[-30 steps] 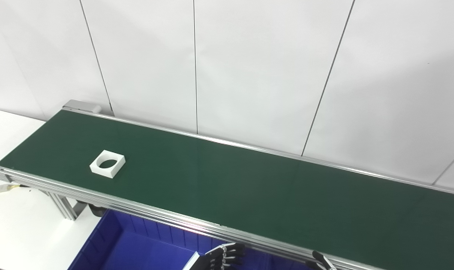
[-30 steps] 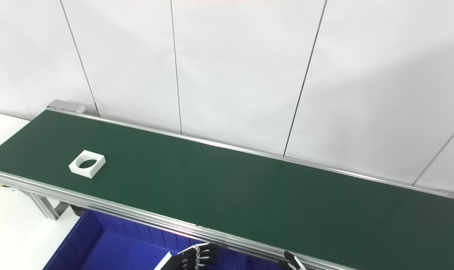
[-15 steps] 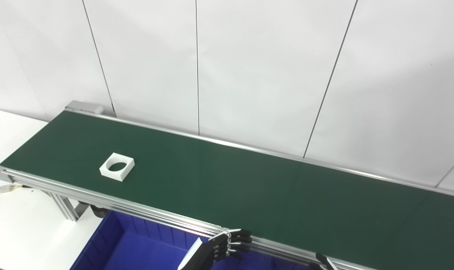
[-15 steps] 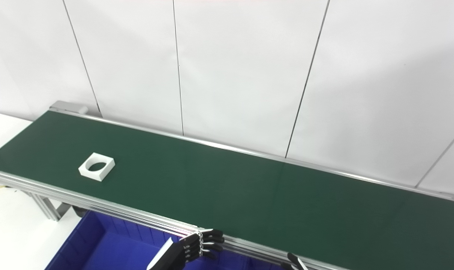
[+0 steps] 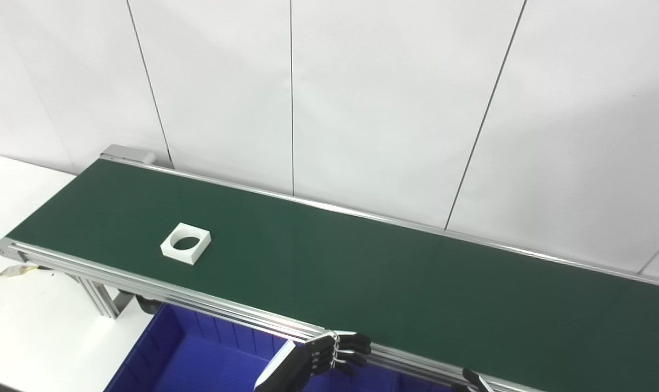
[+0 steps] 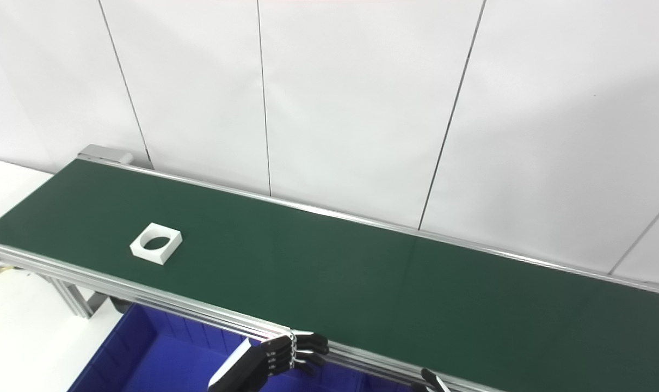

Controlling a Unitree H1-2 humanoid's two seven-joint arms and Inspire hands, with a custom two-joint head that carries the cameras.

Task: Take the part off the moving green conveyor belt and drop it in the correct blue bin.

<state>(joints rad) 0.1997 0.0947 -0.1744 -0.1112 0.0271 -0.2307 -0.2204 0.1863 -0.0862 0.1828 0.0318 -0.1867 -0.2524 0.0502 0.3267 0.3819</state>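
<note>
Lying flat on the green belt (image 5: 362,272) nr its left end, closer to the front edge, is the white square part (image 5: 185,250) w/ a round hole. Left hand (image 5: 329,356) hovers at the belt's front rail over the blue bin (image 5: 198,359), fingers (image 5: 356,344) apart, empty. Right hand (image 5: 470,381) barely peeks in at the bottom edge; can't tell its fingers' state.

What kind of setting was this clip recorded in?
Most likely a lab mock-up of a factory sorting line: a long green conveyor belt on an aluminium frame carries one white square part with a round hole, a blue plastic bin sits below, and plain white wall panels stand behind.
</note>
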